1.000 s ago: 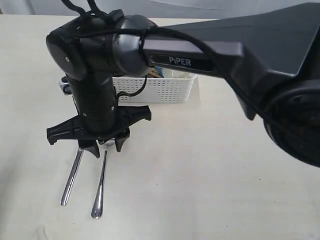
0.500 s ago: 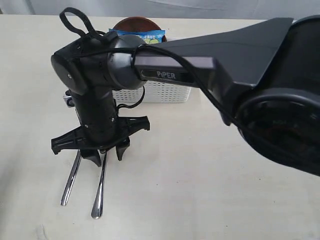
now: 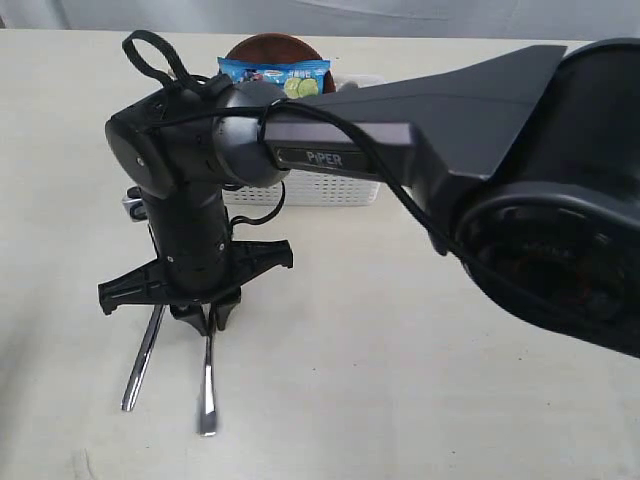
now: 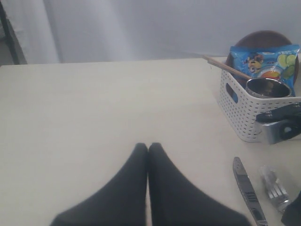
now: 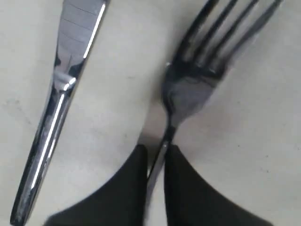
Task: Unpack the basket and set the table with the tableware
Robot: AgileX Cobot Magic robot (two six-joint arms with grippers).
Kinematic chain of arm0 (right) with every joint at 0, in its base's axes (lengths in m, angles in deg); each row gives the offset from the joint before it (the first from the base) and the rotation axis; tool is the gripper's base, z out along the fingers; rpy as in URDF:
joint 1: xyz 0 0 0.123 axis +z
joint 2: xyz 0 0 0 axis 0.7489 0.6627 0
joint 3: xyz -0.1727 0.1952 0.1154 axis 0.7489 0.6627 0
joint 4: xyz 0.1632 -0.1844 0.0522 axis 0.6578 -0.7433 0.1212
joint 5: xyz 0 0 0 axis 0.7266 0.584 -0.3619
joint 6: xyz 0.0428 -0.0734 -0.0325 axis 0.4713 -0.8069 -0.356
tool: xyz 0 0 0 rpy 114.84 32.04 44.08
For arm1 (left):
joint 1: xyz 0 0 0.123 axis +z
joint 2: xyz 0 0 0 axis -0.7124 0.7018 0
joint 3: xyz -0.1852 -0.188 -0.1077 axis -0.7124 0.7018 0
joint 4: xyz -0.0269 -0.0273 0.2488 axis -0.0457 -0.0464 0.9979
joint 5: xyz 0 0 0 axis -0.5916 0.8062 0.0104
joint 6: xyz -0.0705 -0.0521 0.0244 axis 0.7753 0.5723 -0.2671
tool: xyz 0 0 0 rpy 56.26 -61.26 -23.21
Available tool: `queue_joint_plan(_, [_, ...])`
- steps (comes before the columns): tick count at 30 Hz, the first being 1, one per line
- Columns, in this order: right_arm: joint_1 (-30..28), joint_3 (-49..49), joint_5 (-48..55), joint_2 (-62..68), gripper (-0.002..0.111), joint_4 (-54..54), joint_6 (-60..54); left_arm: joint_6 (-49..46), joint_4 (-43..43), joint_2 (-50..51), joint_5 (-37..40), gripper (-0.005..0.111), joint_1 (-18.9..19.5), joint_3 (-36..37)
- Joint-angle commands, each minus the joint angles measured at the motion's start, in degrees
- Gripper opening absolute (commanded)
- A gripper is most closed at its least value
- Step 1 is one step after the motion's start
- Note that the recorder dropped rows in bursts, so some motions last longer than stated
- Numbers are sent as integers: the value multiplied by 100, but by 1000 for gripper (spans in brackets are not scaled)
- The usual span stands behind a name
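The steel fork (image 5: 197, 80) and steel knife (image 5: 56, 108) lie side by side on the cream table (image 3: 380, 380), in front of the white lattice basket (image 3: 320, 190). My right gripper (image 3: 205, 315) points straight down over them, and its fingers (image 5: 171, 165) are shut on the fork's thin neck. In the exterior view the fork (image 3: 207, 385) and knife (image 3: 145, 355) stick out below the gripper. The basket (image 4: 242, 110) holds a steel cup (image 4: 268, 87), brown chopsticks (image 4: 225, 68) and a reddish-brown plate (image 4: 263, 37). My left gripper (image 4: 148, 146) hovers shut and empty over bare table.
A blue chip bag (image 3: 275, 72) leans against the plate (image 3: 275, 48) in the basket. The right arm's big dark links (image 3: 520, 200) cross the right half of the exterior view and hide part of the basket. Open table lies to the right of the cutlery.
The right gripper's jaws have closed from partly open onto the fork. The fork's handle has swung from slanted to straight. The arm has shifted, uncovering the plate and chip bag.
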Motion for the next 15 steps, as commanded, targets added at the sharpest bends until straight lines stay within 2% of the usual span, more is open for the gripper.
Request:
queue_joint_plan(1, [1,11,-5,-13,0,-17,-77,-3,23,-21,-32,0,-39,11])
queue_joint_plan(11, [-21,-216,18,-25,0,27,487,-3,23,-21,-32,0,-39,11])
queue_joint_plan(15, [-21,-303,-434,-25,0,112,909,-3,23,-21,-32,0,-39,11])
